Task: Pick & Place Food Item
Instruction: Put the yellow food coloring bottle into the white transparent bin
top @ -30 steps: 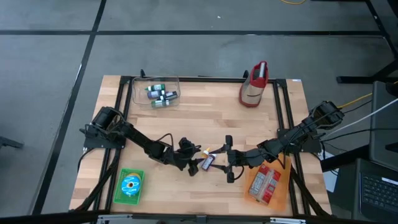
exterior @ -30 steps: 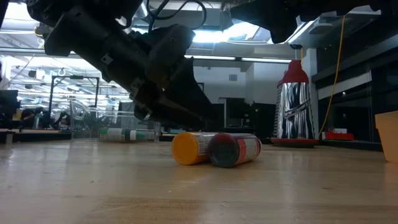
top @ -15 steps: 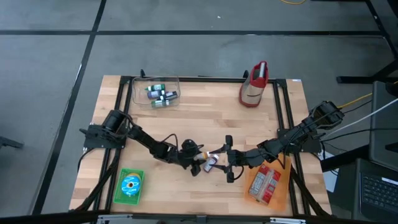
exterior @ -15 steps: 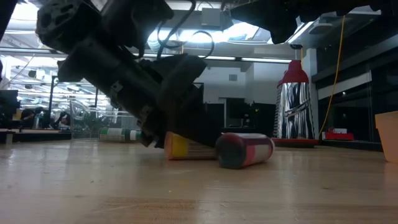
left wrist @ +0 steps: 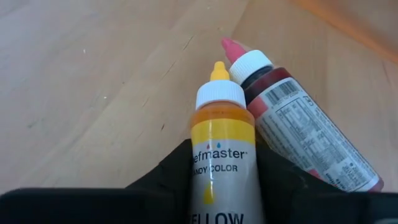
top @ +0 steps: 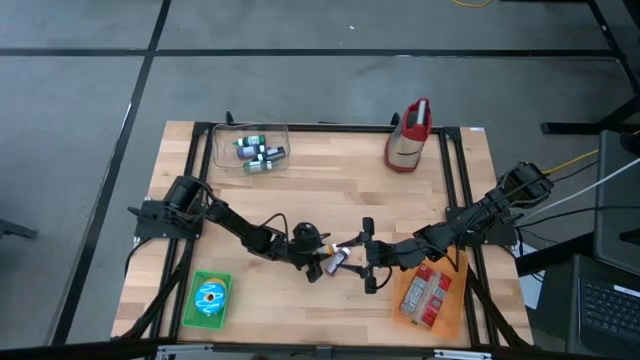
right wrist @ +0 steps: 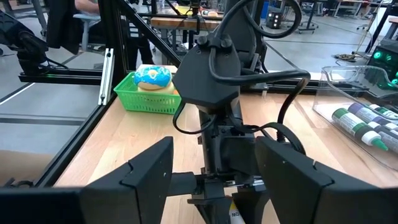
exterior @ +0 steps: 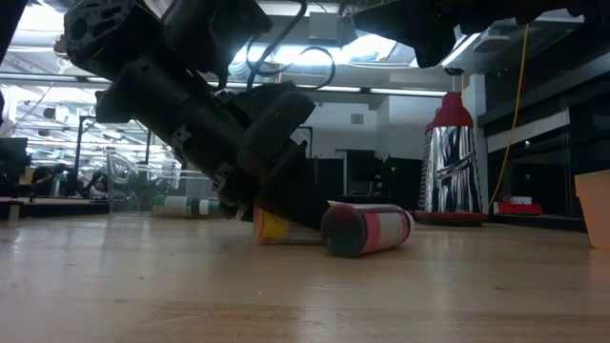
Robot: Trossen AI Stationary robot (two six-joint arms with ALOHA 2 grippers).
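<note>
The left gripper is seen low at the middle of the wooden table, its fingers closing on either side of a yellow food-colouring bottle. The bottle lies on its side, its long axis in line with the fingers and its capped tip pointing away from the wrist. A red bottle lies touching it on one side, at a slight angle. The right gripper hovers just beyond, spread wide and empty. The left arm is judged the nearer.
</note>
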